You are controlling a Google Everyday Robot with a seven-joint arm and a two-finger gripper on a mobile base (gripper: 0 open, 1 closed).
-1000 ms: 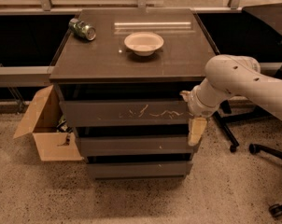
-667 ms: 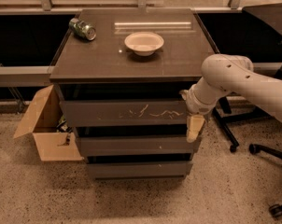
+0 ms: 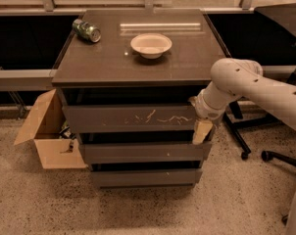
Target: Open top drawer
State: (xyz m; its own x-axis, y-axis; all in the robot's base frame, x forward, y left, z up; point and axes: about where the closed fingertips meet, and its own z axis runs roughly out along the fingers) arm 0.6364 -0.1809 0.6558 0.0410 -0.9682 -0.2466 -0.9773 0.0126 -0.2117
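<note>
The top drawer [image 3: 131, 118] is the widest of three in a grey-brown cabinet. Its flat front has white squiggly scratches near the middle, and a dark gap shows above it under the cabinet top. My gripper [image 3: 202, 129] hangs from the white arm [image 3: 246, 84] at the drawer's right end, against the front's right edge and reaching down to the gap above the middle drawer [image 3: 143, 152]. The bottom drawer [image 3: 143, 177] sits below.
A white bowl [image 3: 151, 45] and a green can [image 3: 86, 30] lying on its side are on the cabinet top [image 3: 187, 62]. An open cardboard box [image 3: 49, 136] stands on the floor to the left. Office chair legs and wheels [image 3: 246, 148] are to the right.
My gripper has shifted slightly left and down, closer against the right end of the top drawer. The drawers look unmoved.
</note>
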